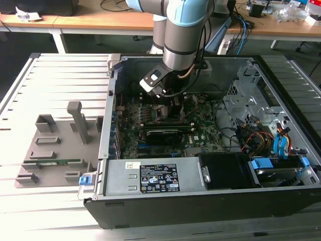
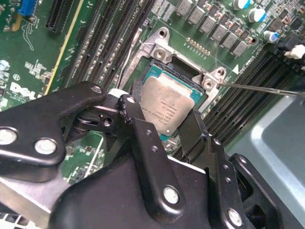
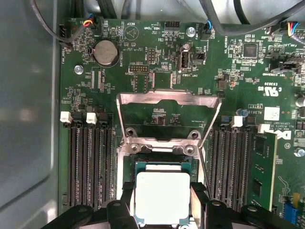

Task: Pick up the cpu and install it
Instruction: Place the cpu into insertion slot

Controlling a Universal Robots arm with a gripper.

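The cpu [image 3: 162,196] is a small square chip with a shiny silver-grey top and a thin pale rim. It sits low over the black motherboard socket [image 3: 161,158], whose metal load plate [image 3: 169,98] is flipped open. My gripper [image 3: 162,202] is shut on the cpu, with one black finger [image 3: 127,200] against each of two opposite edges. In the second wrist view the cpu [image 2: 169,106] lies slightly tilted above the socket frame [image 2: 162,45], between the same black fingers [image 2: 131,112]. In the exterior view the arm's wrist [image 1: 173,75] reaches down into the open computer case [image 1: 108,100].
Black memory slots [image 3: 90,162] flank the socket on both sides. A long black card [image 1: 163,134] lies just in front of the gripper. Cables and drive bays [image 1: 261,135] sit at the exterior view's right, and a grey fixture [image 1: 55,145] lies outside the case on the left.
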